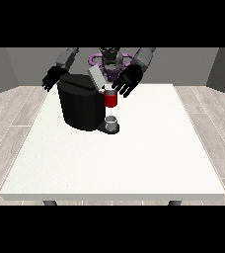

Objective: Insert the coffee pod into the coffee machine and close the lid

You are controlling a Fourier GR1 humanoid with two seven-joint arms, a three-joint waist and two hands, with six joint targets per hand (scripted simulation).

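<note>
The black coffee machine [80,106] stands on the white table [134,158], left of centre. Its grey lid [95,77] is tilted up and open. A red thing at the machine [111,100] sits under the lid on the machine's right side. Just above and right of it hovers the hand at the view's right [127,81], fingers spread and pointing down. The hand at the view's left [51,79] hangs beside the machine's upper left corner with relaxed fingers, holding nothing. A small grey thing [113,121] rests on the machine's low base plate.
The robot's torso [109,62] is behind the machine at the table's far edge. White tabletop stretches in front of and to the right of the machine. Wooden floor surrounds the table.
</note>
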